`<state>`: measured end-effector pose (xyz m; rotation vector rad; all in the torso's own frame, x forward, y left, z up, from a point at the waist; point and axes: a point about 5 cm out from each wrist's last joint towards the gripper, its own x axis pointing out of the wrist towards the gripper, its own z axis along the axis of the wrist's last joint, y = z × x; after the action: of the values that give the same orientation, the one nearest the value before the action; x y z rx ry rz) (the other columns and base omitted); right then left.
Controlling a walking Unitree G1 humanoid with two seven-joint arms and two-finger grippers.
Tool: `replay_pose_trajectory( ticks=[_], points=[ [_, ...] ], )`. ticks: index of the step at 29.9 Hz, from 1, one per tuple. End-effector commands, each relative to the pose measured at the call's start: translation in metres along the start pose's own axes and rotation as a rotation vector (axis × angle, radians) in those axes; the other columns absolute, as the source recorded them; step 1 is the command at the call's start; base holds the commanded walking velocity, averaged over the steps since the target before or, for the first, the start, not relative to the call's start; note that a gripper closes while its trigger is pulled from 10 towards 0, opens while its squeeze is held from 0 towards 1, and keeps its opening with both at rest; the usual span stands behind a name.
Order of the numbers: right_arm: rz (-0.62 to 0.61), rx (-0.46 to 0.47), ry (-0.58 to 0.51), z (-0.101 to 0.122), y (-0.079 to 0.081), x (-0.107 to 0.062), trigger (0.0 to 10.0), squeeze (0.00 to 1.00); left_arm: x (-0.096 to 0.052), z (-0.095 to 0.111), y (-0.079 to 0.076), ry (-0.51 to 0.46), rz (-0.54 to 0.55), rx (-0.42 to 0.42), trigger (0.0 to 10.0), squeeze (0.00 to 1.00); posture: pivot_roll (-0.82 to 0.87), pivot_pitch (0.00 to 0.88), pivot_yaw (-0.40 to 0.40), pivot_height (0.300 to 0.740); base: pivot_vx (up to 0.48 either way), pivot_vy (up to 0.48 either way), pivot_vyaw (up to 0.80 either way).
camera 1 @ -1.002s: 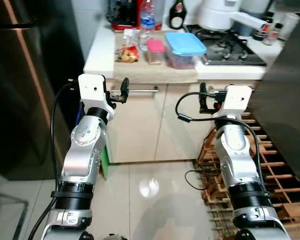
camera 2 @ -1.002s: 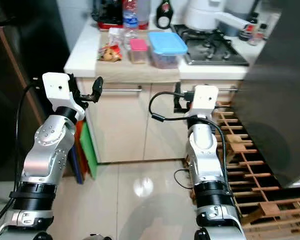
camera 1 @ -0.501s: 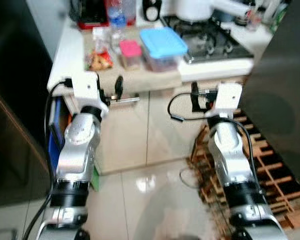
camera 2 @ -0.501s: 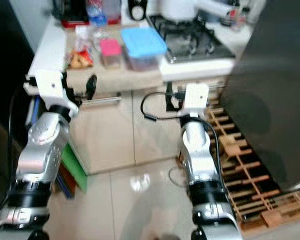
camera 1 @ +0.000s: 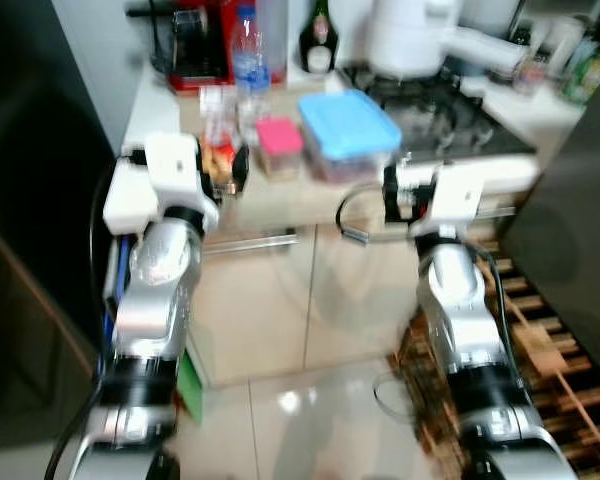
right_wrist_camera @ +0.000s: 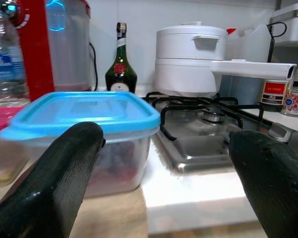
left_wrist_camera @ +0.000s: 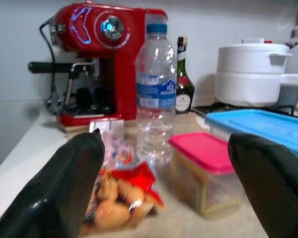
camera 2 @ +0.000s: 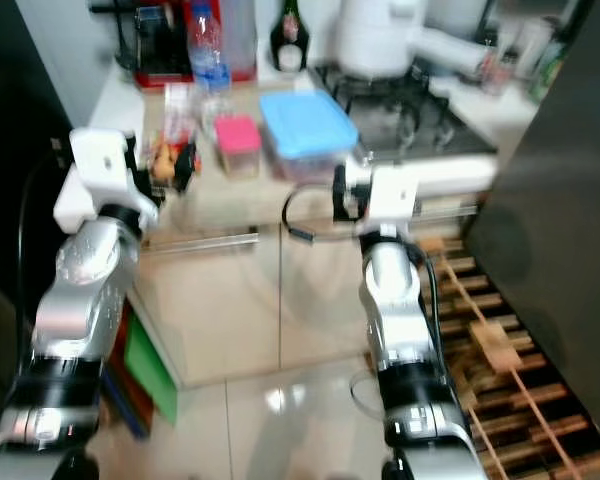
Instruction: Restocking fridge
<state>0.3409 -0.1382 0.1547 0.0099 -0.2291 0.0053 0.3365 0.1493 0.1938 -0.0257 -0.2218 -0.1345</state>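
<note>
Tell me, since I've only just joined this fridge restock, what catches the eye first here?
The blue-lidded container stands out on the counter beside the gas hob, with the smaller pink-lidded tub, a water bottle and a snack packet to its left. Behind them sits a red coffee machine. Both arms are raised toward the counter, the left gripper open before the tub and bottle, the right gripper open before the blue container.
</note>
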Motion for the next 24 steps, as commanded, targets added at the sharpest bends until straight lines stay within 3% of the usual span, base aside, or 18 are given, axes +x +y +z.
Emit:
replay_pose_trajectory(
  ticks=[1,6,7,9,10,12,13,14,15,18,24],
  points=[
    [-0.030,-0.001,-0.010,0.002,-0.007,0.002,10.0,0.00,0.006,0.005,-0.008,-0.008,-0.037,-0.014,10.0,0.00,-0.13,0.000,0.025,0.740,0.469,0.000,0.00],
    [-0.032,0.000,-0.015,0.003,-0.007,0.003,10.0,0.00,0.009,0.008,-0.008,-0.012,-0.044,-0.022,10.0,0.00,-0.13,0.000,0.027,0.740,0.469,0.000,0.00],
    [-0.034,0.001,-0.017,0.003,-0.007,0.002,10.0,0.00,0.018,0.018,-0.005,-0.027,-0.028,-0.007,10.0,0.00,-0.13,0.000,0.030,0.740,0.469,0.000,0.00],
    [-0.035,0.001,-0.018,0.003,-0.007,0.002,10.0,0.00,0.023,0.023,-0.003,-0.031,-0.018,0.002,10.0,0.00,-0.13,0.000,0.030,0.740,0.471,0.000,0.00],
    [-0.037,0.000,-0.020,0.004,-0.007,0.002,10.0,0.00,0.036,0.028,0.002,0.017,0.033,0.046,10.0,0.00,-0.13,0.000,0.032,0.740,0.000,0.000,0.00],
    [-0.038,0.000,-0.020,0.004,-0.008,0.002,10.0,0.00,0.041,0.029,0.004,0.042,0.047,0.067,10.0,0.00,-0.13,0.000,0.032,0.740,0.000,0.000,0.00],
    [-0.042,0.000,-0.022,0.004,-0.008,0.002,10.0,0.00,0.051,0.039,0.004,0.040,-0.015,0.102,10.0,0.00,-0.13,0.000,0.037,0.740,0.000,0.000,0.00],
    [-0.042,0.000,-0.022,0.004,-0.008,0.002,10.0,0.00,0.051,0.039,0.004,0.040,-0.015,0.102,10.0,0.00,-0.13,0.000,0.037,0.740,0.000,0.000,0.00],
    [-0.045,0.003,-0.023,0.004,-0.007,0.003,10.0,0.00,0.063,0.043,0.006,0.086,-0.070,0.101,10.0,0.00,-0.13,0.000,0.040,0.740,0.000,0.000,0.00],
    [-0.044,0.006,-0.028,0.005,-0.004,0.003,10.0,0.00,0.077,0.035,0.015,0.226,-0.072,0.073,10.0,0.00,-0.14,0.000,0.054,0.740,0.000,0.000,0.00],
    [-0.066,-0.003,-0.048,0.007,-0.006,-0.003,10.0,0.00,0.085,0.028,0.033,0.330,0.015,-0.079,10.0,0.00,-0.18,0.000,0.091,0.740,0.000,0.000,0.00]
  ],
)
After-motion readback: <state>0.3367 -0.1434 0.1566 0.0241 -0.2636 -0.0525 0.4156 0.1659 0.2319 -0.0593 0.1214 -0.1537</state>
